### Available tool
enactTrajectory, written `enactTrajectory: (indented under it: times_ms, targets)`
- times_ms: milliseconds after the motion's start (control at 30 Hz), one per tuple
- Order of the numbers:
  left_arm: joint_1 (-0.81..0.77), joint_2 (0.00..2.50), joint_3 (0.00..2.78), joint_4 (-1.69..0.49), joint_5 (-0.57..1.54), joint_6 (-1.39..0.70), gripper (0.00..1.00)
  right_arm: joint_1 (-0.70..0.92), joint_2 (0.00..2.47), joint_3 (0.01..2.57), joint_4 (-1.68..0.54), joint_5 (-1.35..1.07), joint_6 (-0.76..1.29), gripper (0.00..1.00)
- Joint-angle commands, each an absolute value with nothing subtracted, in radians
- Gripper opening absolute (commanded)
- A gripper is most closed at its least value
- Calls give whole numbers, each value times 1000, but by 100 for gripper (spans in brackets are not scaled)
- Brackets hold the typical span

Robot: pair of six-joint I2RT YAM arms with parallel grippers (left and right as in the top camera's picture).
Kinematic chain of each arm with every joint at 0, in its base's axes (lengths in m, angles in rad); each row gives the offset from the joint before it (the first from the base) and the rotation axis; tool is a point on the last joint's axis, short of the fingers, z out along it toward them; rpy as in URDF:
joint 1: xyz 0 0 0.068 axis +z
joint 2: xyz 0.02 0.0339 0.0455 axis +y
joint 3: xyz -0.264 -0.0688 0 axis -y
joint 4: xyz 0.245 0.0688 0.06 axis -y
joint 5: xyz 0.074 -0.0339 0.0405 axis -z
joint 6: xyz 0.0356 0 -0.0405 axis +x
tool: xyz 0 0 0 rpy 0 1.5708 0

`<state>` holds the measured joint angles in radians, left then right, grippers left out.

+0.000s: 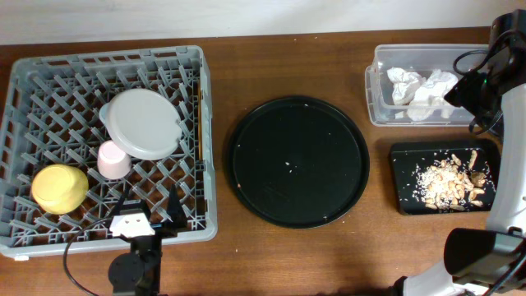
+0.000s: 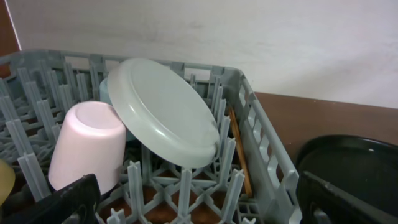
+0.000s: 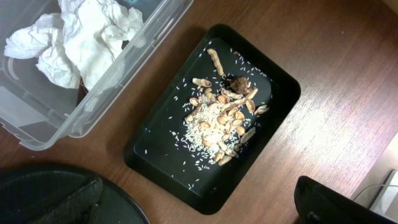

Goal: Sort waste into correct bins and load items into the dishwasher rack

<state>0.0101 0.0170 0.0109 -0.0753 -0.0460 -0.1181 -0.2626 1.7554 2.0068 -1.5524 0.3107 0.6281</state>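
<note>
1. The dishwasher rack stood at the left of the wooden surface.
2. In it the pale grey plate leaned tilted, its raised left side by the upturned pink cup.
3. The left wrist view showed a sliver of the light-blue cup behind the plate.
4. The yellow bowl sat in the rack's near-left part, just beside the pink cup.
5. The chopsticks lay along the rack's right wall.
6. The left hand hovered over the rack's near edge, fingers spread wide and empty.
7. At far right, the clear tub held the napkins.
8. Just in front of the clear tub, the black rectangular tray held the food scraps.
9. The right hand hung above these two bins, fingers spread and holding nothing.
10. The round black tray lay between the rack and the bins.
</note>
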Motion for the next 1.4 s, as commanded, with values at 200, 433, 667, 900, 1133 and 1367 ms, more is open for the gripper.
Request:
enactTrajectory:
  times_ms: [200,433,667,900,1133,1367]
  targets:
    - [16,5,9,-80,-60,-130,99,-269,1763,2012,-1555,326,633,99]
    - [16,5,9,-80,-57,-130,99,-269,1763,2012,-1555,326,633,99]
    - [16,5,9,-81,-68,138,99,-269,1763,2012,-1555,326,633,99]
    - [16,5,9,-84,-41,162,99,-269,1763,2012,-1555,326,633,99]
    - [16,5,9,-83,-41,163,99,-269,1763,2012,-1555,326,633,99]
    - [16,5,9,-83,-41,163,99,-269,1763,2012,-1555,326,633,99]
